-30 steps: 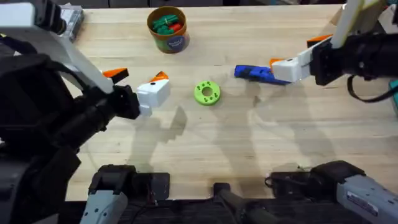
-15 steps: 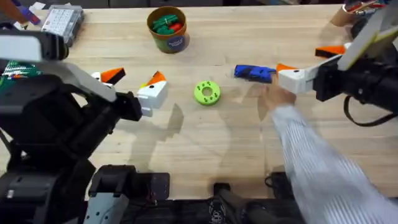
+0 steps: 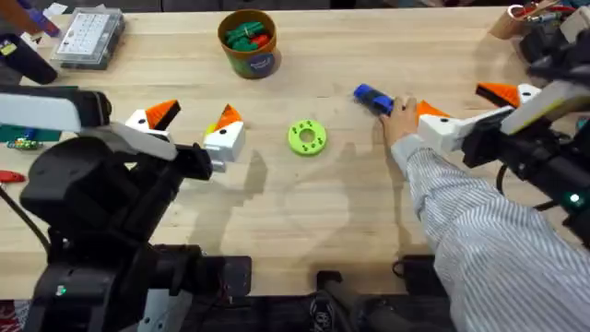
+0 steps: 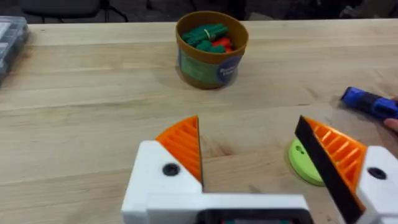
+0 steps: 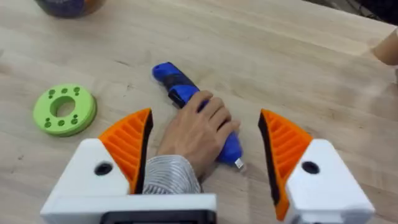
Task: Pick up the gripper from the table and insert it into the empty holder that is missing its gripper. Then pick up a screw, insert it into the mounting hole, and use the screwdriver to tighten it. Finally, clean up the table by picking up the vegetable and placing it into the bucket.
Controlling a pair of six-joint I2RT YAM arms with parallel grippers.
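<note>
At left of the overhead frame our left gripper [image 3: 189, 122] hangs with fingers apart, holding nothing. The bucket [image 3: 248, 41] sits upper centre on the bench [image 3: 304, 198]. Right of centre a person's hand [image 3: 400, 121] covers the screwdriver [image 3: 373, 98], between our right gripper's [image 3: 466, 104] spread fingers. If we close now, we could pinch that hand.

A pale plank tabletop [image 3: 304, 212] spans the scene, evenly lit with soft shadows on the wood. Beyond its far edge the room is dark — a chair base [image 4: 62, 9] stands there on a dim floor.
</note>
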